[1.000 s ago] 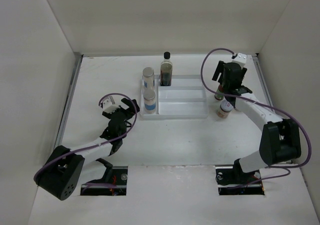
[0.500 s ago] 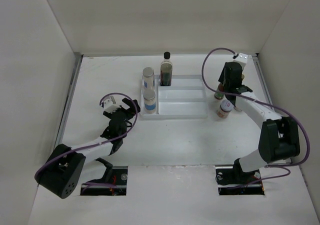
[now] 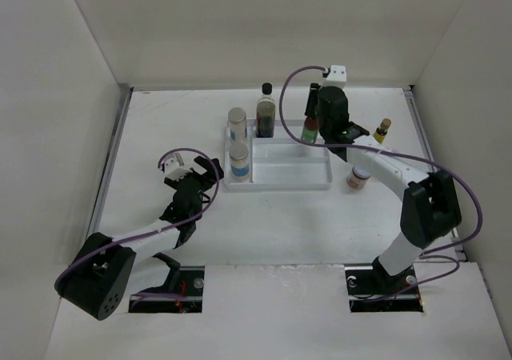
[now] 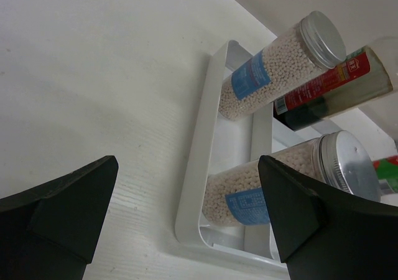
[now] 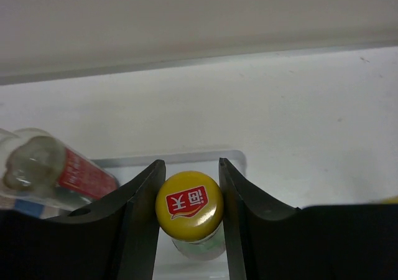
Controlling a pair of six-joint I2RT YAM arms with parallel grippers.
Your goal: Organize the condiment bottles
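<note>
My right gripper [image 3: 313,128] [image 5: 189,200] is shut on the yellow-capped red-green bottle [image 3: 310,130] [image 5: 189,206], holding it upright by the cap over the back right part of the white divided tray [image 3: 280,182] [image 5: 233,157]. The tall dark black-capped bottle [image 3: 266,113] [image 4: 336,94] stands at the tray's back. Two grey-lidded jars [image 3: 237,123] [image 3: 238,159] fill its left compartment. A small yellow-labelled bottle [image 3: 382,130] and a pinkish spice jar [image 3: 358,178] stand on the table right of the tray. My left gripper [image 3: 197,173] [image 4: 186,171] hangs open left of the tray, holding nothing.
White walls enclose the table on the left, back and right. The right arm [image 3: 392,168] reaches across the table right of the tray, close over the pinkish jar. In the left wrist view the tray's near rim [image 4: 198,168] lies between my fingers.
My right gripper shut on the yellow-capped bottle at the table's right side and carried it left over the tray. The small yellow-labelled bottle is now uncovered. The left arm stayed put.
</note>
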